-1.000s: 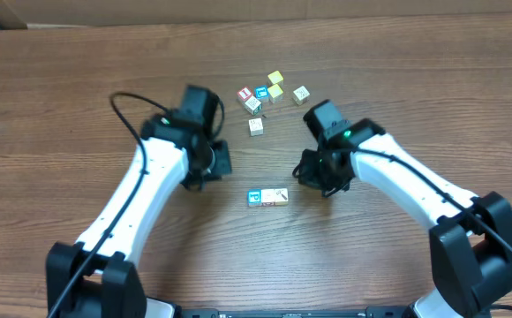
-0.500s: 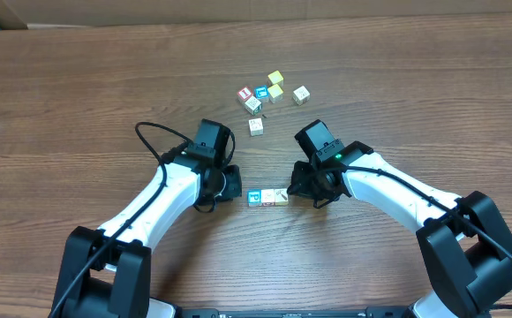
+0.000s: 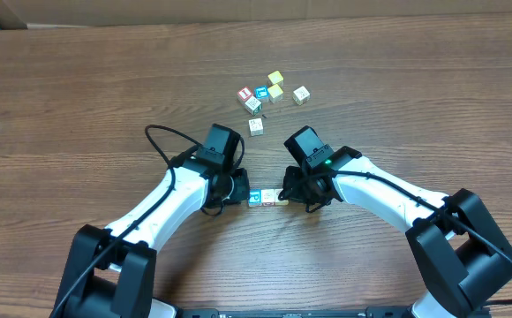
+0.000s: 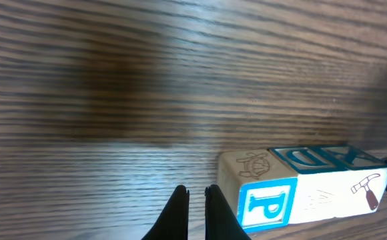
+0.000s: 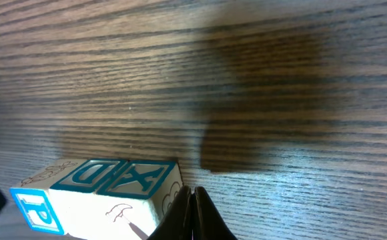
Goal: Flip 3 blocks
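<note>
Three pale alphabet blocks (image 3: 267, 197) lie in a tight row on the wooden table, between my two grippers. In the left wrist view the near block shows a blue P face (image 4: 265, 205); the two beyond it carry teal D (image 4: 307, 159) and X (image 4: 357, 159) on top. My left gripper (image 4: 195, 195) is shut and empty, its tips just left of the P block. My right gripper (image 5: 192, 195) is shut too, its tips against the X block (image 5: 143, 180) at the row's other end. From overhead both grippers, left (image 3: 240, 193) and right (image 3: 294, 194), flank the row.
Several more cubes lie in a loose cluster farther back: a red one (image 3: 245, 93), a blue one (image 3: 261, 93), two yellow ones (image 3: 275, 79), and pale ones (image 3: 301, 94) (image 3: 255, 126). The left arm's black cable (image 3: 163, 137) loops over the table.
Both arms have swung inward and toward the front, closing on the row from either side. The jaws stayed shut. The row of blocks has not shifted.
</note>
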Controlling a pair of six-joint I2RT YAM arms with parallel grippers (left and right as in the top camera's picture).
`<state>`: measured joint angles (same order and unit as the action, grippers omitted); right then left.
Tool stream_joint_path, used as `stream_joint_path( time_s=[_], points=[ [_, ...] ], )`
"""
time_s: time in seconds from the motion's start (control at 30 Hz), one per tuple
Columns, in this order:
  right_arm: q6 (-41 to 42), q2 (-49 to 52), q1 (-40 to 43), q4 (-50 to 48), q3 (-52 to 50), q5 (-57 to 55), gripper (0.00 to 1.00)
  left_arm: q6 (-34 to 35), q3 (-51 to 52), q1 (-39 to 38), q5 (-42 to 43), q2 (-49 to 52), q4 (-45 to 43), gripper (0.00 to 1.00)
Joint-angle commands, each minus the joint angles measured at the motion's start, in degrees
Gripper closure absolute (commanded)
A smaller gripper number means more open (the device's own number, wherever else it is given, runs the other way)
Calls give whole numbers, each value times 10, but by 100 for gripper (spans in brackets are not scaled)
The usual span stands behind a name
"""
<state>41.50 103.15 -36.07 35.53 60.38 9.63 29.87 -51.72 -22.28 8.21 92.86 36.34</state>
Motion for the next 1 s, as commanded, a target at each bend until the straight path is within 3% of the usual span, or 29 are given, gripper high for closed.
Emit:
stream_joint_path(
  time_s=[0.0,0.97],
  points=[
    [7,2,0,-2,-3,-6,96,13,5,-7,4,24,-4,96],
    [7,2,0,-13,-3,20,96,21,5,-7,26,35,-24,96]
  ],
)
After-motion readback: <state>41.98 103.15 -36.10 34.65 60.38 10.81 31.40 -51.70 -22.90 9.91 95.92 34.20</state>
